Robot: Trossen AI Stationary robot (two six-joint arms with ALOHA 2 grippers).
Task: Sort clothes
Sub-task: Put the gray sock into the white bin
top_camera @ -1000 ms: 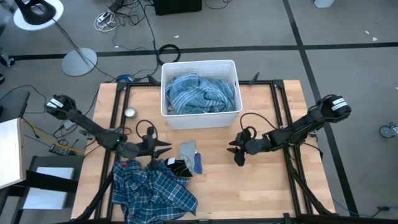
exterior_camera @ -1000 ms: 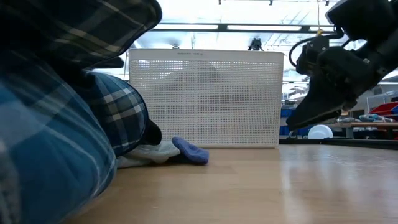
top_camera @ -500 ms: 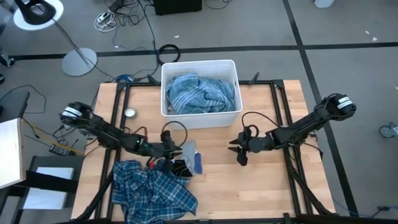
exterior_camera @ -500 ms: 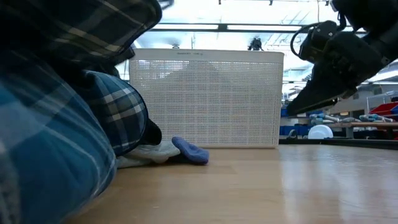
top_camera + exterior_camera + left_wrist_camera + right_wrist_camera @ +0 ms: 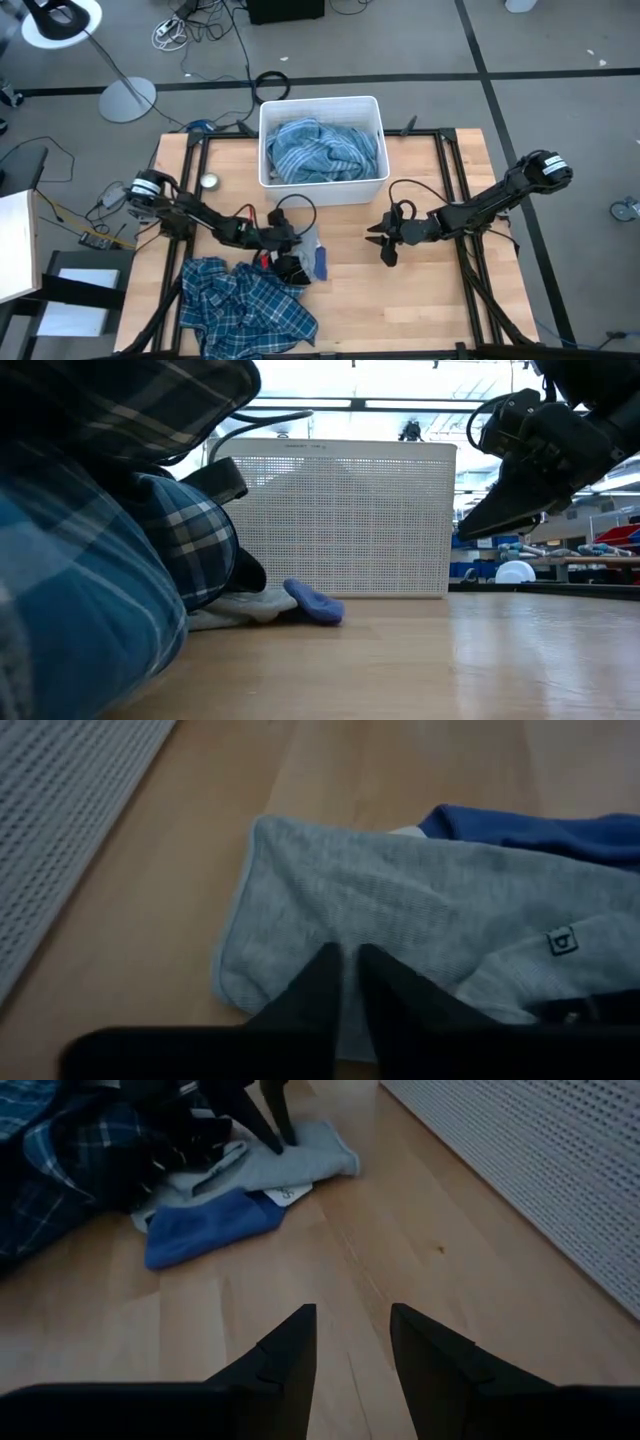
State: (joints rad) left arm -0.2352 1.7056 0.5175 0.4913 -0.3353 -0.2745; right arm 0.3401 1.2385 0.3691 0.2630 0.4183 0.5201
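Note:
A small grey piece (image 5: 400, 910) lies flat on the table beside a blue piece (image 5: 540, 825) and a black piece (image 5: 290, 268), just right of the heaped blue-white plaid shirt (image 5: 245, 305). My left gripper (image 5: 345, 955) stands on the grey piece, its fingers almost together. It also shows in the high view (image 5: 293, 243). My right gripper (image 5: 350, 1320) is open and empty, above bare table right of the pieces; it also shows in the high view (image 5: 383, 243). The grey-blue striped shirt (image 5: 322, 150) lies in the white bin (image 5: 268, 140). My left gripper has both fingertips (image 5: 325, 960) down on the grey piece's upper face (image 5: 350, 925), near its edge on the bin's side, with a thin strip of cloth between them. The fingers slant down from the table's left (image 5: 280, 1120). The piece lies flat on the table.
The bin's mesh wall (image 5: 330, 520) stands just beyond the pieces at the table's far middle. A small round silver thing (image 5: 208, 181) lies at the far left. The plaid shirt fills the low view's near left (image 5: 90, 560). Bare wood (image 5: 420, 300) spreads on the right half.
My left gripper has gone toward the table's right edge, from the plaid shirt's far edge to the small grey piece, and has come down onto it. The blue piece has slid a little toward the right. My right gripper has risen slightly.

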